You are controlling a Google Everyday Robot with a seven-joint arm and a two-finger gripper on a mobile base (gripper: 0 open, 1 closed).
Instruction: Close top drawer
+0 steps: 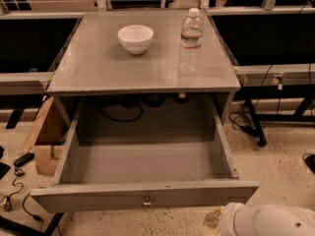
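Note:
The top drawer (147, 161) is pulled fully out of the grey cabinet and has a black cable and small items at its back. Its long flat front panel (88, 198) faces me, with a small brass knob (146, 201) at its centre. My arm (268, 221), white and rounded, shows at the bottom right, below and to the right of the front panel's right end. The gripper lies at the arm's left tip (212, 222), low by the floor, just under the panel's right corner. The two lower drawers are hidden.
A white bowl (135, 38) and a clear water bottle (190, 41) stand on the cabinet top (98, 68). A cardboard box (44, 136) and cables lie on the floor at left. A black stand leg (253, 124) and cables are at right.

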